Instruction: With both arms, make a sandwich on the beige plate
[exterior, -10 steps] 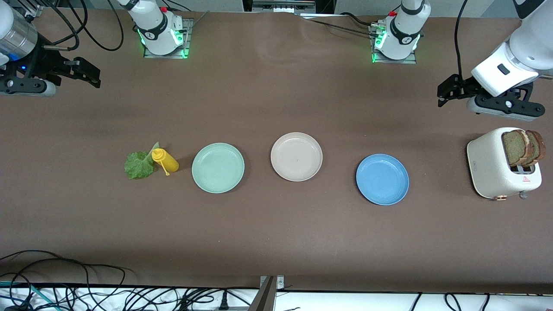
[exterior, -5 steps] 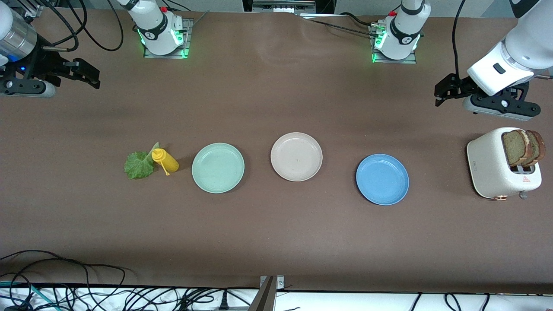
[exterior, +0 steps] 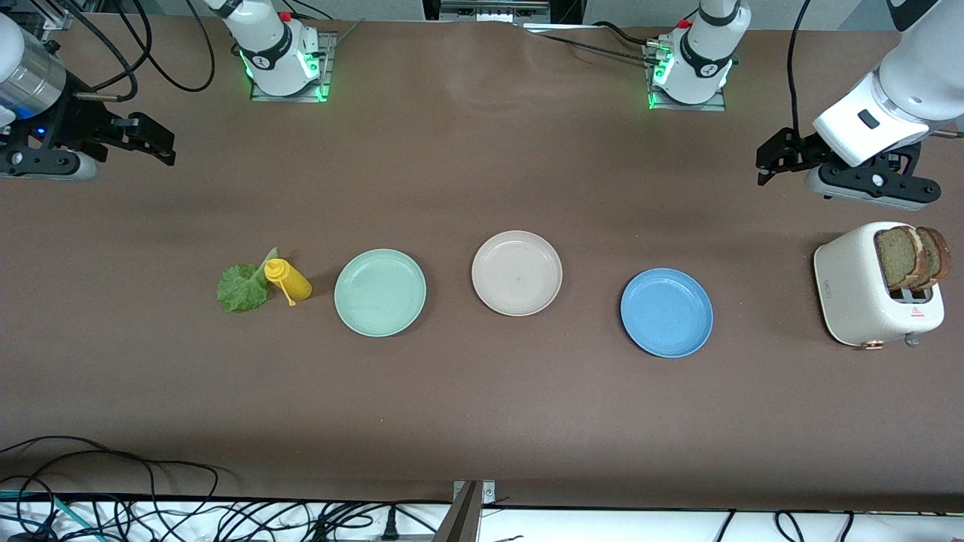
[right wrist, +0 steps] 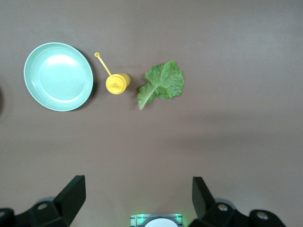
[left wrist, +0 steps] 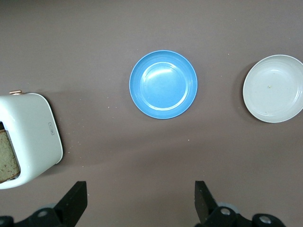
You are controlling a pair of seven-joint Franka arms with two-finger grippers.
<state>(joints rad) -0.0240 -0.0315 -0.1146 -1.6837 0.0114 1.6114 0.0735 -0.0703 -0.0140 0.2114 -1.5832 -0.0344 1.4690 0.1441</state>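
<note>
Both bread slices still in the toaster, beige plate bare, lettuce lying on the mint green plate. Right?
Not quite. The lettuce leaf lies on the table beside the yellow bottle, not on the mint green plate; the front view shows it. The bread slices do stand in the toaster, and the beige plate is bare.

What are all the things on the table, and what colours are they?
beige plate: one, pale beige, mid-table, nothing on it.
mint green plate: one, toward the right arm's end.
blue plate: one, toward the left arm's end.
lettuce leaf: one, green, flat on the table.
mustard bottle: one, yellow, between leaf and mint green plate.
toaster: one, white, at the left arm's end.
bread slices: two, brown, standing in the toaster.
left gripper: black, open, above the table by the toaster.
right gripper: black, open, above the table's other end.
</note>
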